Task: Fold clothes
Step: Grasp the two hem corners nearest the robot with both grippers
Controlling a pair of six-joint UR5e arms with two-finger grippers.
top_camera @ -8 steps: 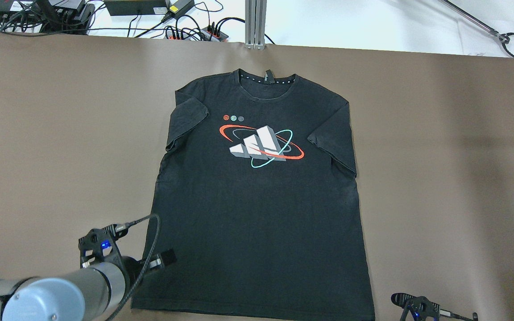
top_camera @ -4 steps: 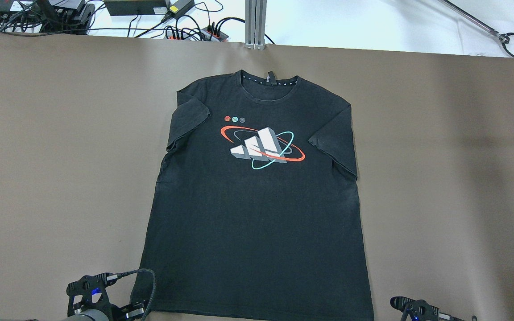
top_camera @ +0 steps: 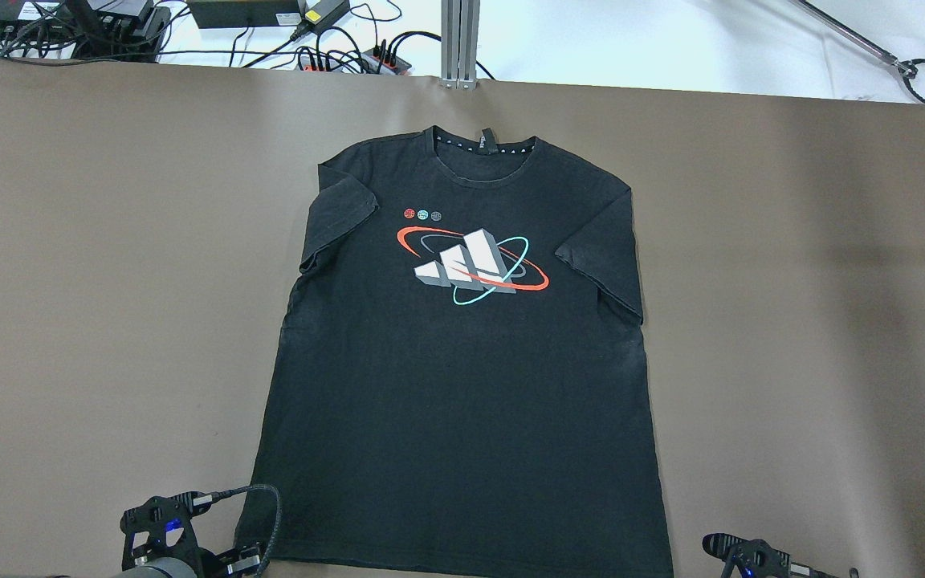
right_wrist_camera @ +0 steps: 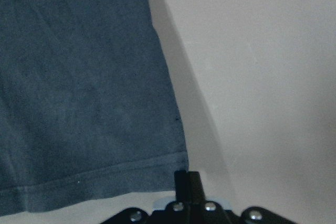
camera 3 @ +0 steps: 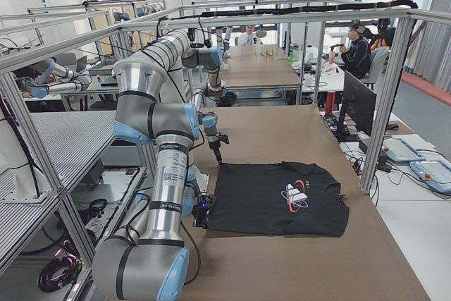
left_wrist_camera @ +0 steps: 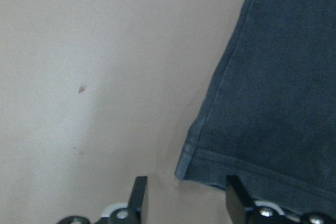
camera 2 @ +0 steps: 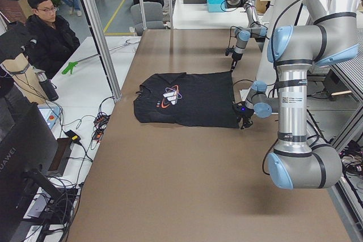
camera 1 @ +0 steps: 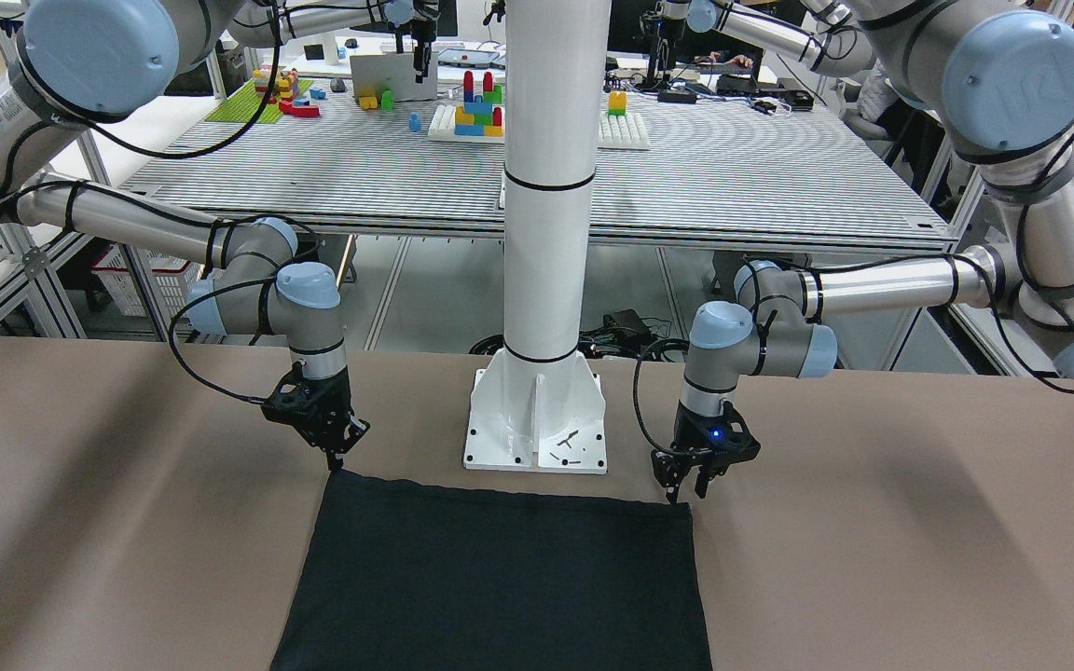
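Observation:
The clothes are one black T-shirt (top_camera: 462,385) with a white, red and teal chest print. It lies flat and face up on the brown table, with its hem toward the robot. It also shows in the front-facing view (camera 1: 500,578). My left gripper (camera 1: 689,485) is open just off the shirt's near left hem corner. In the left wrist view the gripper (left_wrist_camera: 184,200) has the corner (left_wrist_camera: 184,174) between its spread fingers. My right gripper (camera 1: 335,458) is shut, with its tip at the near right hem corner (right_wrist_camera: 181,163). Whether it pinches cloth does not show.
The white pillar (camera 1: 546,233) stands on its base plate (camera 1: 537,419) just behind the hem, between the two arms. Cables and power strips (top_camera: 334,56) lie past the table's far edge. An operator (camera 2: 48,32) sits beyond the far side.
My left arm has drawn back toward the near edge, off the shirt's lower left side, and now sits at the hem corner. The shirt has shifted slightly toward the robot.

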